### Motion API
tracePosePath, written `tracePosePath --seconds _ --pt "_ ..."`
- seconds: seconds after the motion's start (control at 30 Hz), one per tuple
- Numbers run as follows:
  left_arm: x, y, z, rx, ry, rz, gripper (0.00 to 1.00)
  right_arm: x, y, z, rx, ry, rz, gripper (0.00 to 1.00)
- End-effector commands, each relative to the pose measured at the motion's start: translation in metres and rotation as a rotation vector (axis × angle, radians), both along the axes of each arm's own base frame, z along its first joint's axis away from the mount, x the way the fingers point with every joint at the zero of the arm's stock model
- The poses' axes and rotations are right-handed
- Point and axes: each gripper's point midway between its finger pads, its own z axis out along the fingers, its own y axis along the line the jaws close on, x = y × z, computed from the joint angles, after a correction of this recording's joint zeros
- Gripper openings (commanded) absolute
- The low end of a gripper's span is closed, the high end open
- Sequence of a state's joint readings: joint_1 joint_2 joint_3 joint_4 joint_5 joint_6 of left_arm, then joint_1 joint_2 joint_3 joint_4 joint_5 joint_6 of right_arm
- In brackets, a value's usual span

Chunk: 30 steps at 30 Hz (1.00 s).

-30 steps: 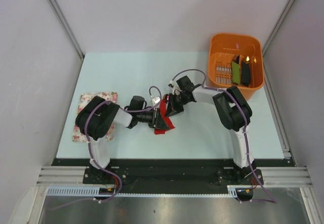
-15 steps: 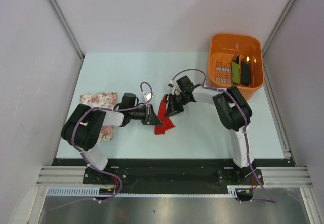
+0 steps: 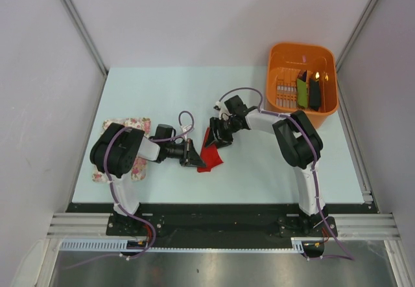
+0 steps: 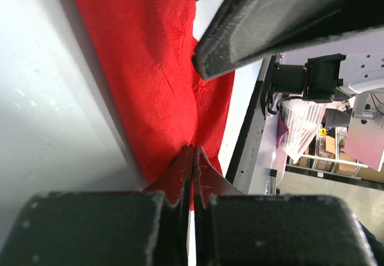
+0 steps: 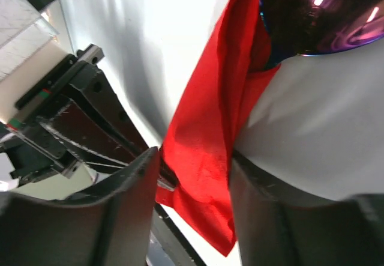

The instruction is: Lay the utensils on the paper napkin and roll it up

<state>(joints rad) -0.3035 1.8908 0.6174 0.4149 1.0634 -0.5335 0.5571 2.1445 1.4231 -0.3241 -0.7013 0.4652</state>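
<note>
Since a second ago our left gripper (image 3: 192, 155) has pinched shut on the paper napkin (image 3: 209, 155), half-rolled at mid-table (image 3: 142, 92), probably to hold it while our right gripper (image 3: 215, 134) opens loosely around it.

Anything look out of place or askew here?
The paper napkin is a loose, crooked fold, not a tight roll; a dark spoon bowl pokes out one end. The left end effector pinches its edge.

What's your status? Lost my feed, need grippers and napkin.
Left gripper shut on napkin edge. Right gripper open astride napkin. Spoon bowl peeks from its fold. Basket far off.
</note>
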Motion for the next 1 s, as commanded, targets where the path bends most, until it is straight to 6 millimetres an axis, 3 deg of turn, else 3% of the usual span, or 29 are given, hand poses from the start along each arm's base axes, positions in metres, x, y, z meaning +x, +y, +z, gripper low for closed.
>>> tracePosePath --seconds 0.0,0.37,0.67,0.77,0.8,0.9,0.97 --pt "0.003 0.016 -0.033 0.129 0.019 0.075 0.00 0.014 -0.007 -0.005 -0.091 -0.048 -0.066 0.59" --pt "0.005 0.016 -0.031 0.126 -0.004 0.077 0.00 0.011 -0.034 -0.038 -0.348 -0.054 -0.138 0.45" --pt "0.005 0.016 -0.031 0.127 -0.012 0.075 0.00 -0.004 -0.027 -0.070 -0.409 -0.008 -0.114 0.43" --pt "0.005 0.016 -0.031 0.127 -0.012 0.074 0.00 -0.008 -0.029 -0.077 -0.400 0.034 -0.115 0.25" --pt "0.005 0.016 -0.031 0.128 -0.012 0.075 0.00 -0.009 -0.030 -0.076 -0.395 0.035 -0.117 0.14" --pt "0.006 0.016 -0.031 0.130 -0.010 0.076 0.00 -0.005 -0.025 -0.068 -0.339 0.041 -0.120 0.00" --pt "0.006 0.015 -0.031 0.127 -0.014 0.077 0.00 -0.004 -0.021 -0.063 -0.298 0.042 -0.111 0.00"
